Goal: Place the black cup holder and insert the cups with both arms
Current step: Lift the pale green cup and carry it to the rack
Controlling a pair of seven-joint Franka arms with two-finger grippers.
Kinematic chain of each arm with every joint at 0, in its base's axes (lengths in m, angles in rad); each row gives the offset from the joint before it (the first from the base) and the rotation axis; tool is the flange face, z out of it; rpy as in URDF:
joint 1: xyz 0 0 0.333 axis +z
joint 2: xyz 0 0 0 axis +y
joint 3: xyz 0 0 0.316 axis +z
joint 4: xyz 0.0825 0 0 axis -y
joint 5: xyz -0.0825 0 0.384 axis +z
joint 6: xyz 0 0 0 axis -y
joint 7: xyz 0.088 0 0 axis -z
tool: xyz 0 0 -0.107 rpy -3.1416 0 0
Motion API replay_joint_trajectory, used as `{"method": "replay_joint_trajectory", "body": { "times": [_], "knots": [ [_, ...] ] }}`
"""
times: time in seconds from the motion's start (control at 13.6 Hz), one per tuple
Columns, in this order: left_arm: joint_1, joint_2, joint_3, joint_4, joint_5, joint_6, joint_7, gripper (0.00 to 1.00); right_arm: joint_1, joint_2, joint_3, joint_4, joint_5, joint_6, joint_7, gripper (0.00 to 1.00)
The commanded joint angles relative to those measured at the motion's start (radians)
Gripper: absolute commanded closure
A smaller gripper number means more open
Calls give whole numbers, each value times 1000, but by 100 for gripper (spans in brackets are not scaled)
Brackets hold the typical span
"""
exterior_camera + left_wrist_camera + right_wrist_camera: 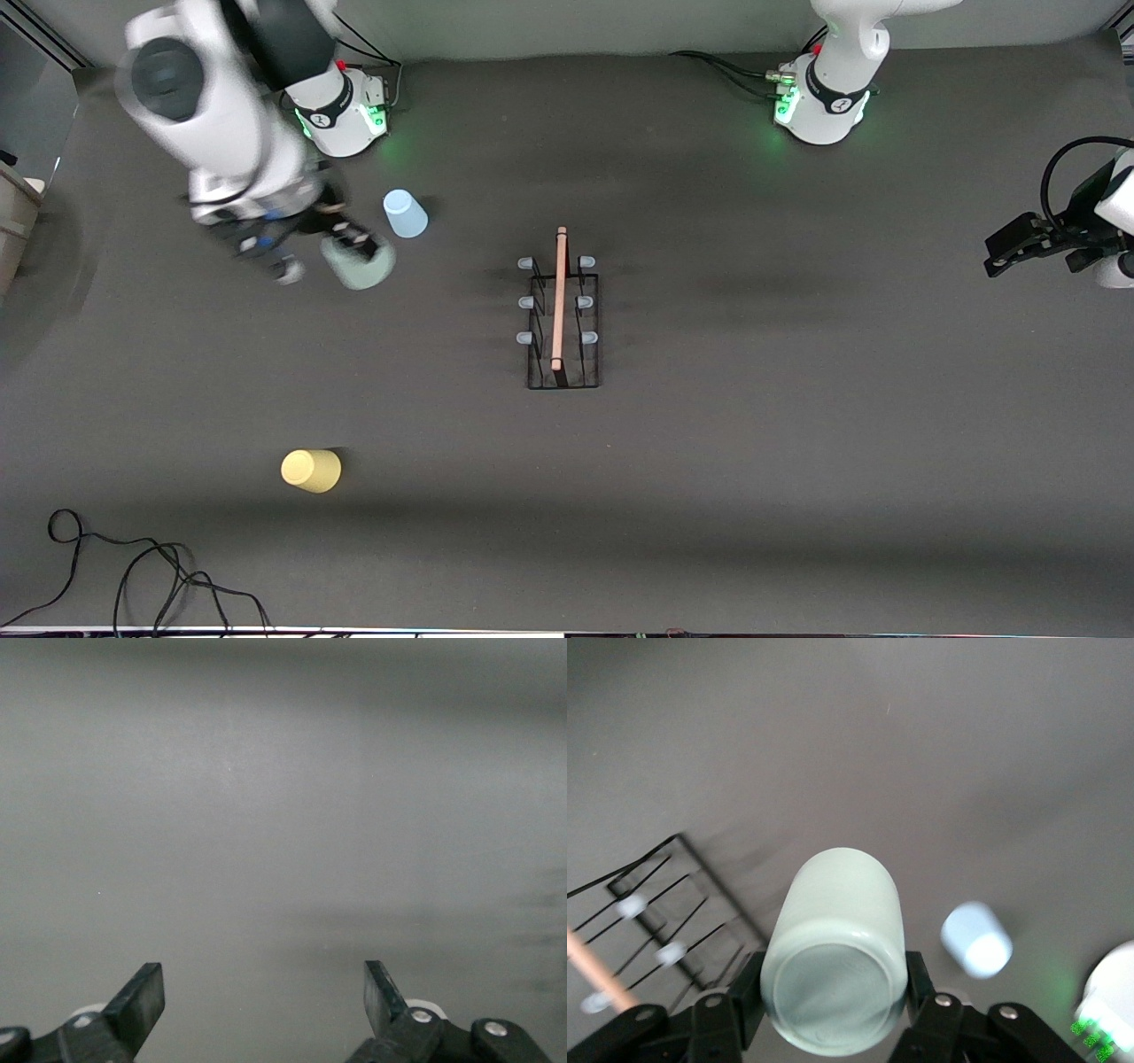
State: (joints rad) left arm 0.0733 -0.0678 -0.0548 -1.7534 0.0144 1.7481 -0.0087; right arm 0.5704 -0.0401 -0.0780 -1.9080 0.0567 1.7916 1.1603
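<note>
The black cup holder stands at the table's middle, its wooden bar handle on top and pale-blue pegs at both sides; part of it shows in the right wrist view. My right gripper is shut on the pale green cup and holds it above the table near the right arm's base; the cup sits between the fingers. The light blue cup stands upside down close by and shows in the right wrist view. The yellow cup lies nearer the front camera. My left gripper waits open at the left arm's end.
A black cable lies coiled at the table's front corner at the right arm's end. The two green-lit arm bases stand along the table's back edge.
</note>
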Motion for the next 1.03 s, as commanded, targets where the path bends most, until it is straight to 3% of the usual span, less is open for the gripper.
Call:
{"method": "replay_joint_trajectory", "body": {
  "times": [0.0,0.22,0.37,0.96],
  "knots": [
    [-6,-12,4,-9,13,-2,59,0,129,95,-11,79,29,40,319,100],
    [-6,-12,4,-9,12,-19,59,0,250,144,-11,79,31,118,560,100],
    [-6,-10,4,-11,12,-21,61,0,263,158,-9,78,37,150,620,100],
    [-6,8,4,-12,12,-18,55,0,293,266,-11,52,41,284,647,100]
  ]
}}
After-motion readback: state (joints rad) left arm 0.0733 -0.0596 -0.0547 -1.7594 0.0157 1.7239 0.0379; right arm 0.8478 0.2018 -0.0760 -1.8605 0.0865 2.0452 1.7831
